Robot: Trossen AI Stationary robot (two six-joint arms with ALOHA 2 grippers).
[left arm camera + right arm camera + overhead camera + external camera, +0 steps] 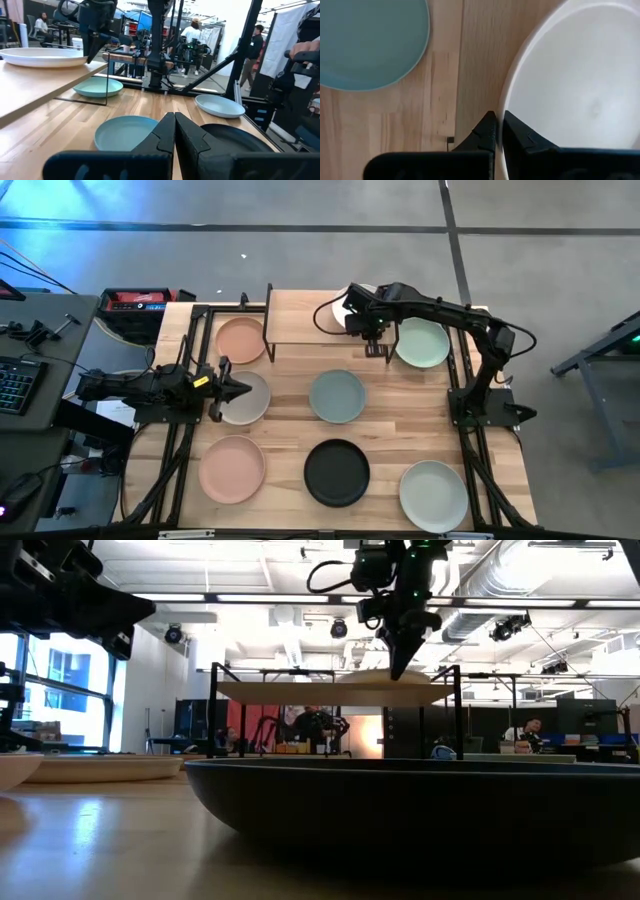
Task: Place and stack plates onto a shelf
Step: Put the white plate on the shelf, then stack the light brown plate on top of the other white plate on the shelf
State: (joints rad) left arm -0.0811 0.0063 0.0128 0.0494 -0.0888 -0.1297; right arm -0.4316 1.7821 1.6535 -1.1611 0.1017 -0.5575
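Note:
A white plate (570, 85) lies flat on the right end of the shelf (310, 320), a wooden top on black legs at the table's far middle. My right gripper (496, 120) points steeply down, shut, with its tips at that plate's rim. Just past the shelf's right end a pale green plate (421, 342) rests on the table. My left gripper (175, 120) is shut and points level at the table's left, above a grey plate (250, 402), holding nothing. My right gripper's shut fingertips (490, 125) stand from above at the white plate's rim (506, 102), on the side toward the shelf's near edge. The plate lies flat on the shelf. I cannot tell whether the fingertips touch the rim.
More plates lie on the table: peach (240, 340) just past the shelf's left end, grey-blue (337, 395) in the middle, peach (232, 468), black (337, 472) and pale green (433, 495) along the near edge. People move in the room beyond.

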